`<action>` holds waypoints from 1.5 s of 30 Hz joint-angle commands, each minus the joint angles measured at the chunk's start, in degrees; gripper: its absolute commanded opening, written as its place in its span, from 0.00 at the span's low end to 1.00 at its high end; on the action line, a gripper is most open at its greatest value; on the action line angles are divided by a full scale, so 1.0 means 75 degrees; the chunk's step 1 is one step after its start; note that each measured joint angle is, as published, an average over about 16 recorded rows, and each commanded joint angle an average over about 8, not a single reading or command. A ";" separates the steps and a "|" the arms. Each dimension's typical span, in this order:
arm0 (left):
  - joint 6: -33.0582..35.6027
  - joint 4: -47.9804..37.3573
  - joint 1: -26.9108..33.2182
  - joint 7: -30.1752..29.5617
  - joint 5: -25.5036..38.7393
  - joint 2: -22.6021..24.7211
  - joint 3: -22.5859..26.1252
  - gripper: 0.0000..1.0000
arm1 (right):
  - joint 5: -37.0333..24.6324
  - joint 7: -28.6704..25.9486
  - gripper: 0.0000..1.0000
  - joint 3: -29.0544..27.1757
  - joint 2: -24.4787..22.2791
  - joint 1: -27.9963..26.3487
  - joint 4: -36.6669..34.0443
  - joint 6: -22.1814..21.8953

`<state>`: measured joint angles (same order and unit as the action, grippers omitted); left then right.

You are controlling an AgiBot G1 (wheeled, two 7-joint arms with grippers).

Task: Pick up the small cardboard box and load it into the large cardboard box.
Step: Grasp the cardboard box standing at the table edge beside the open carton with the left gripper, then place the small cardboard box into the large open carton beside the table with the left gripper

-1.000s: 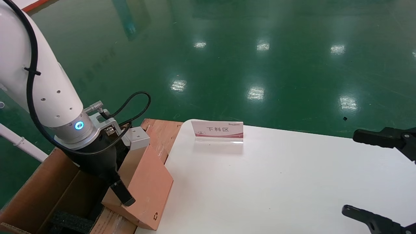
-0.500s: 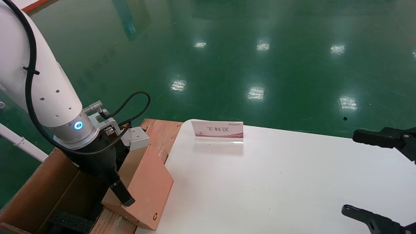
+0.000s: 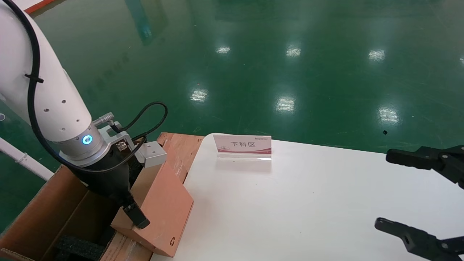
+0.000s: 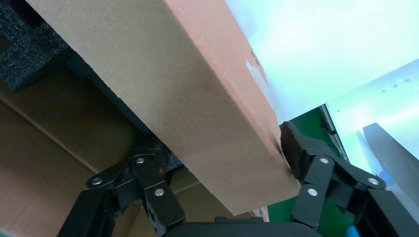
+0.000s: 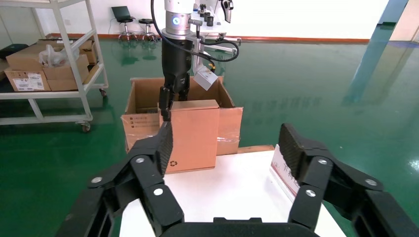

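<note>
Table sign (image 3: 243,146): reads 下料区 in dark characters.
Small cardboard box (image 3: 163,208): shows a black recycling mark (image 3: 173,240) near one corner.

Small cardboard box (image 3: 159,210): smooth matt tan-brown card, one face printed with a black recycling mark, lower left of head view. Large cardboard box (image 3: 40,214): brown corrugated card, matt; glossy clear tape on the flap (image 3: 181,152) left of centre; coarse black foam pad (image 3: 78,248) inside at the bottom-left corner. Left gripper (image 3: 139,223): matt black plastic fingers with bright metal rivets; wrist collar brushed metal, arm shell glossy white. Table (image 3: 308,203): smooth white, satin sheen. Floor (image 3: 272,65), upper frame: glossy green, mirror-like lamp reflections. Sign holder (image 3: 243,146): clear glossy plastic.
</note>
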<state>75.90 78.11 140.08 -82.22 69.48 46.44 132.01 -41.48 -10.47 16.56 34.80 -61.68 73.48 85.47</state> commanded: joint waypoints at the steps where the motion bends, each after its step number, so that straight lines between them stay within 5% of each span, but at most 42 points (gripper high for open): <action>1: 0.0001 0.0000 0.0001 0.0001 -0.0001 -0.0001 -0.0001 0.00 | 0.0000 0.0000 0.00 0.0000 0.0000 0.0000 0.0000 0.0000; 14: 0.0011 -0.0041 -0.0008 0.0036 -0.0029 0.0008 -0.0012 0.00 | 0.0000 0.0000 0.00 0.0000 0.0000 0.0000 0.0000 0.0001; 23: 0.0016 -0.0147 0.0187 0.0833 -0.0367 -0.0109 -0.0337 0.00 | 0.0001 0.0003 0.00 0.0003 0.0000 -0.0003 -0.0005 0.0002; 45: 0.1492 -0.0454 0.3347 0.1637 -0.0177 -0.1659 -0.1631 0.00 | 0.0008 0.0009 0.00 0.0014 -0.0003 -0.0007 -0.0007 -0.0001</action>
<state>86.92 74.91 164.32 -70.10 68.64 33.94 119.09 -41.42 -10.40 16.66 34.78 -61.74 73.42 85.46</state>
